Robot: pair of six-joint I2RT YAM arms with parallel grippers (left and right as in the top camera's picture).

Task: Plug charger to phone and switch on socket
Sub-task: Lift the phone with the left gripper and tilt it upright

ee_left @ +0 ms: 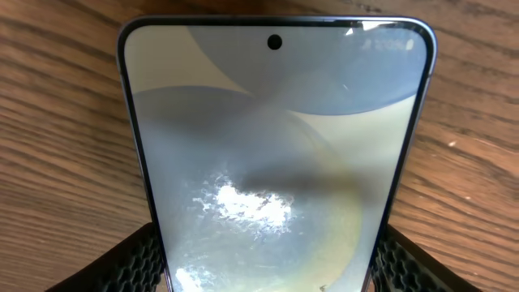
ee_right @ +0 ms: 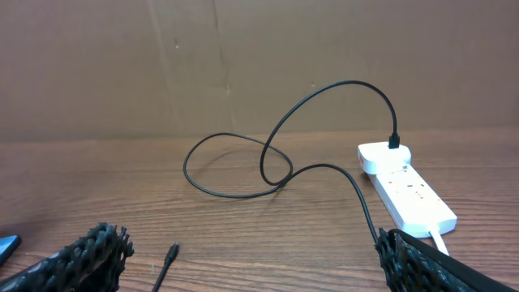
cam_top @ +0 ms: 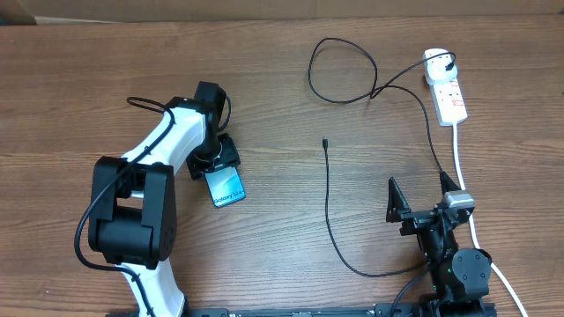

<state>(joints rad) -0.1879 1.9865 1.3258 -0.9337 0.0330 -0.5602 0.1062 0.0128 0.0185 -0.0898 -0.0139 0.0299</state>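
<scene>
The phone (cam_top: 226, 187) lies on the wooden table with its light blue screen up, and it fills the left wrist view (ee_left: 272, 138). My left gripper (cam_top: 215, 164) is shut on the phone's far end, one finger against each long edge (ee_left: 263, 272). The charger's thin black cable (cam_top: 329, 202) lies loose; its small plug tip (cam_top: 325, 141) points away from me mid-table, apart from the phone. It loops at the back to a black plug (cam_top: 449, 62) in the white socket (cam_top: 451, 95). My right gripper (cam_top: 421, 197) is open and empty, with the tip (ee_right: 169, 254) ahead and well to the left of it.
The socket's thick white cord (cam_top: 465, 189) runs down the right side past my right arm. The cable loop (ee_right: 235, 193) and socket (ee_right: 409, 195) lie ahead in the right wrist view, before a brown wall. The phone's corner (ee_right: 6, 246) shows at far left.
</scene>
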